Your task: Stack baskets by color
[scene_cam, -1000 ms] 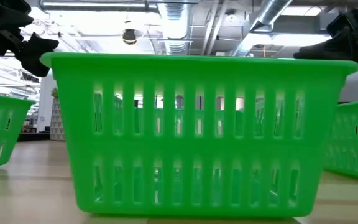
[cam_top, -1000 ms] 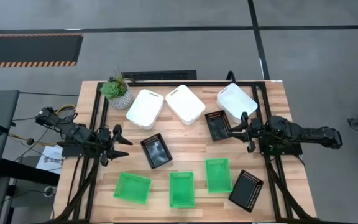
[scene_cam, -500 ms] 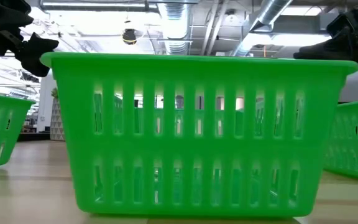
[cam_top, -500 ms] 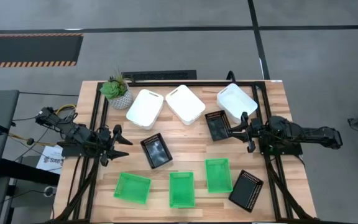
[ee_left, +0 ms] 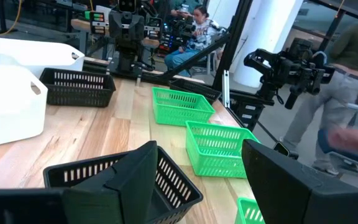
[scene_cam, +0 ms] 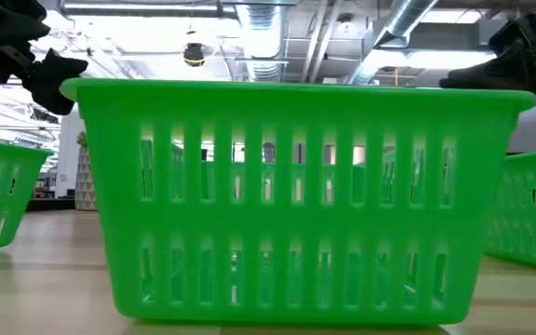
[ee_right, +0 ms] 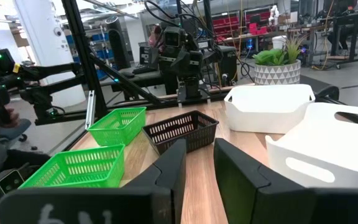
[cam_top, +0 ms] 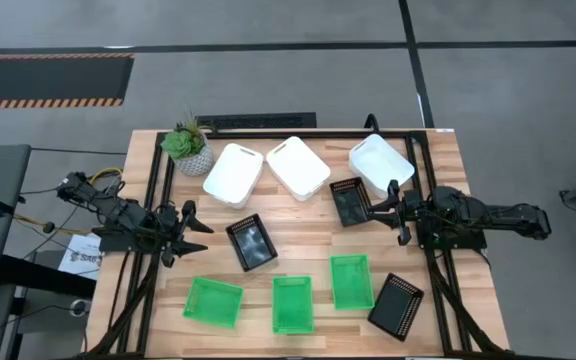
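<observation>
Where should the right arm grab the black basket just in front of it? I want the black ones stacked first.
Probably one of its long rims. The black basket sits upright and open, though right up against the white basket beside it, so coming straight down with one finger inside the wall looks workable. The right end effector hovers right at its edge.

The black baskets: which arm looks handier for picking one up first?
Probably the right. Its gripper hangs right beside a black basket near the white ones. The left gripper sits apart from the middle black basket, jaws open.
</observation>
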